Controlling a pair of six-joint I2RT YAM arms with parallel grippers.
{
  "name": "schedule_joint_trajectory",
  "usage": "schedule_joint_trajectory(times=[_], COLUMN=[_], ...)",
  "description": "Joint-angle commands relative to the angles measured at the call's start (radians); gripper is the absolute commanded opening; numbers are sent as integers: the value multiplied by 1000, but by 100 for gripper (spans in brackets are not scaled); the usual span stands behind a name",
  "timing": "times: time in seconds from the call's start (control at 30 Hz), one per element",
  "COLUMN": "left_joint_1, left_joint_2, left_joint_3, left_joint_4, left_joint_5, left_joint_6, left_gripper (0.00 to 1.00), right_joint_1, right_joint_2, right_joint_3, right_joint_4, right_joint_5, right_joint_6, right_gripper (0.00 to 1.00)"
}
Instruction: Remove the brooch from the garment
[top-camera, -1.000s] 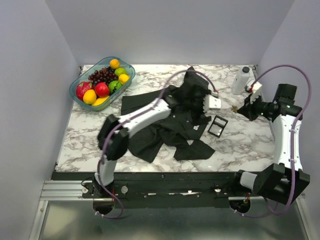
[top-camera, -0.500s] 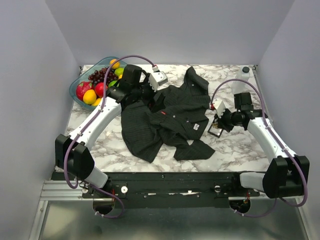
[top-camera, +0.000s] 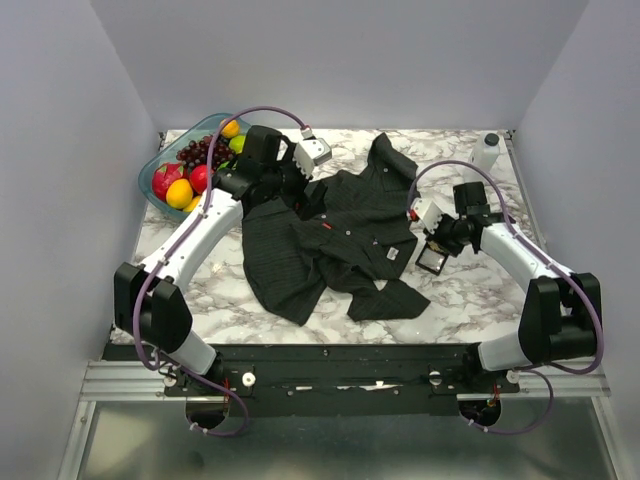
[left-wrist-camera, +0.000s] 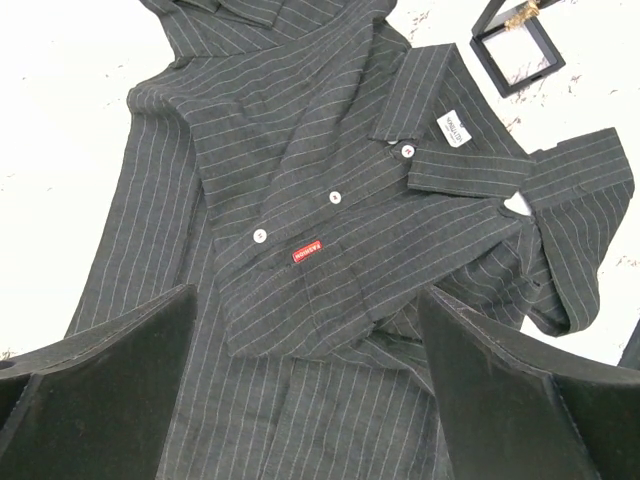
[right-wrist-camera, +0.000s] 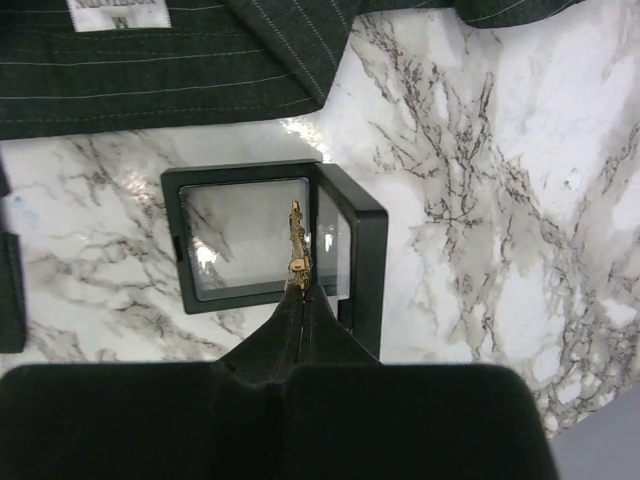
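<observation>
Brooch (right-wrist-camera: 296, 245) is already off the shirt (left-wrist-camera: 330, 150), pinched upright in the tightly closed tips of the right gripper (right-wrist-camera: 300, 295), right over the frame (right-wrist-camera: 365, 260). I'd say the step in hand is setting it down. Next it needs to be lowered gently into the frame and released. The shirt's edge lies near the frame, and bare table (right-wrist-camera: 500, 200) beside the frame leaves room to retreat. The left gripper (left-wrist-camera: 305, 370) hangs spread wide above the shirt, holding nothing.

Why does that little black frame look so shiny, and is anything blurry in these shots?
Right wrist view: light glares off the clear pane of the black frame; the brooch is sharp. Left wrist view: the shirt is crisp, the near fingers dark and soft. Top view: even light.
</observation>
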Motion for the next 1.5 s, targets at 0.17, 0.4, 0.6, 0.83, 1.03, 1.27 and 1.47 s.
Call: schedule_joint_trajectory(times=[0.17,0.4,0.6,0.83,1.03,1.27,1.47], left_joint_1=[9,13,17,17,17,17,17], left_joint_2=[47,74,86,80,80,75,72], left_joint_3=[56,78,90,82,85,70,65], left_joint_4=[-30,-36,-38,-33,-26,-26,-26], left_joint_5=[-5,0,9,14,29,44,54], left_joint_6=[15,15,4,1,-14,-27,-28], left_gripper=[99,99,99,99,99,99,99], right_joint_1=[20,34,44,54,54,55,55], right_joint_2=[10,16,13,-5,-30,-33,-37], right_joint_3=[-27,-67,-118,-136,-133,-139,-127], right_joint_4=[69,95,129,149,152,180,175], right_joint_5=[83,87,116,139,167,192,192], right_joint_6=[-80,-97,-137,-137,-143,-154,-149], right_gripper=[1,1,2,2,1,1,0])
